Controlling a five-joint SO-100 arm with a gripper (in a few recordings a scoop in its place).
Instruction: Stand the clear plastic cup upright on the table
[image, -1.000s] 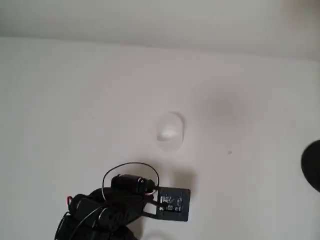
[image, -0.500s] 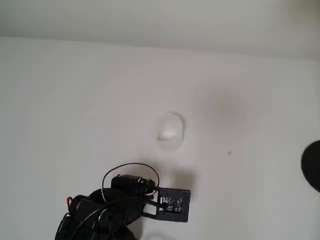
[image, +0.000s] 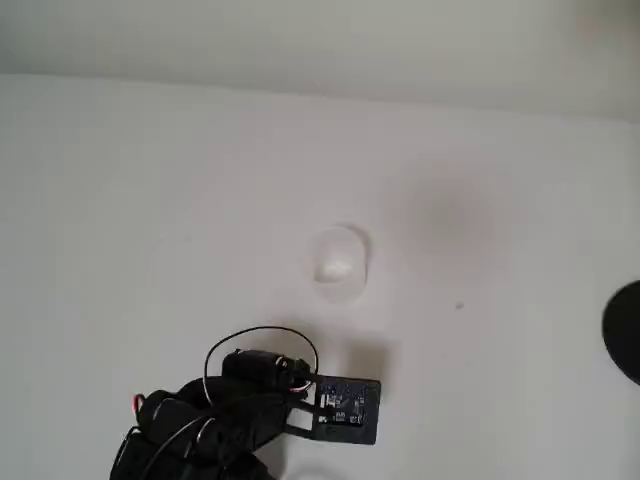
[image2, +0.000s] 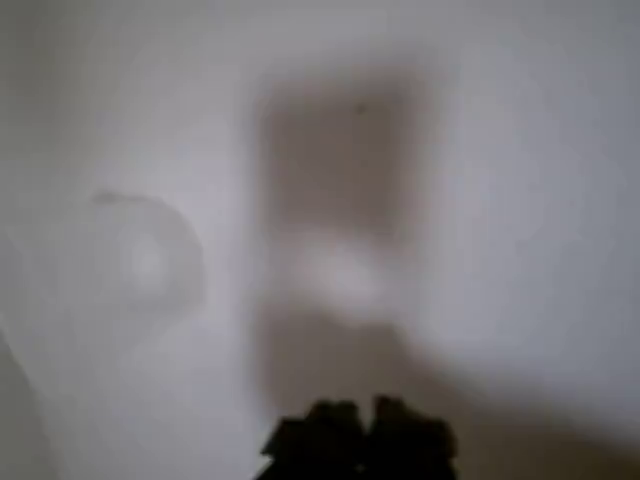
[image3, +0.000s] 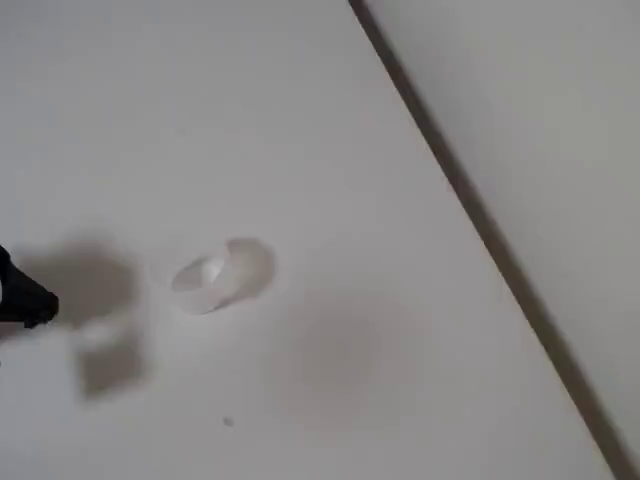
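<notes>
Near the middle of the broad white matte tabletop in the overhead view lies the small clear plastic cup, a faint whitish shape on its side, alone and touched by nothing. The fixed view shows it tipped over too, one round end toward the camera, a grey shadow just beside it on the right. Well below the cup in the overhead view sits the black arm, with its black circuit-board square at the bottom edge. Blurred dark tips of the tool show in the wrist view; whether they are apart or together I cannot tell.
</notes>
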